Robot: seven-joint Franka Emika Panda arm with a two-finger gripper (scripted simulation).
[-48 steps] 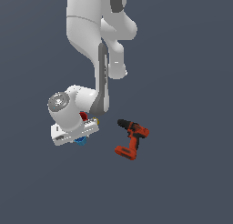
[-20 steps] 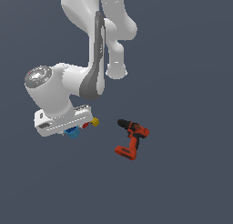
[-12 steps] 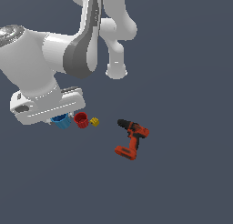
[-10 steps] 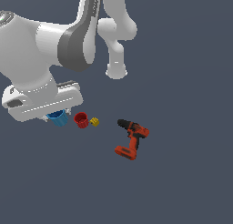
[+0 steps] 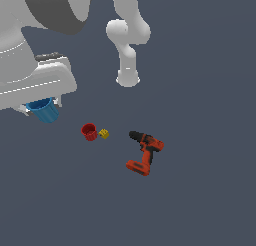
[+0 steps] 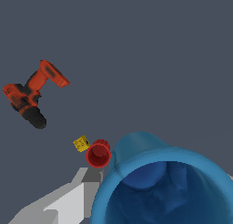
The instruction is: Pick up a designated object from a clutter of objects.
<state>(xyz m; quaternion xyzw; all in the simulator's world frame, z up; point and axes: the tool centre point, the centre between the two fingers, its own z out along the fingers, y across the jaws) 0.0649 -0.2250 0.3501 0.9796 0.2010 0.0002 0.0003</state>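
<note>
Exterior view: blue cup (image 5: 46, 110) clamped in the pincer (image 5: 40, 108), aloft

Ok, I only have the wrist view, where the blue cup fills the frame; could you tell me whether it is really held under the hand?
Observer: Yes. In the exterior view the blue cup hangs directly beneath the gripper, tucked against the white hand.
Operator: Thank you. Is it apart from the red cup?
Observer: Yes. The red cup sits well apart, toward the exterior view's right, with the yellow cube close beside it.
Operator: And the drill?
Observer: The power drill lies further to the exterior view's right, in front of the arm's base.
</note>
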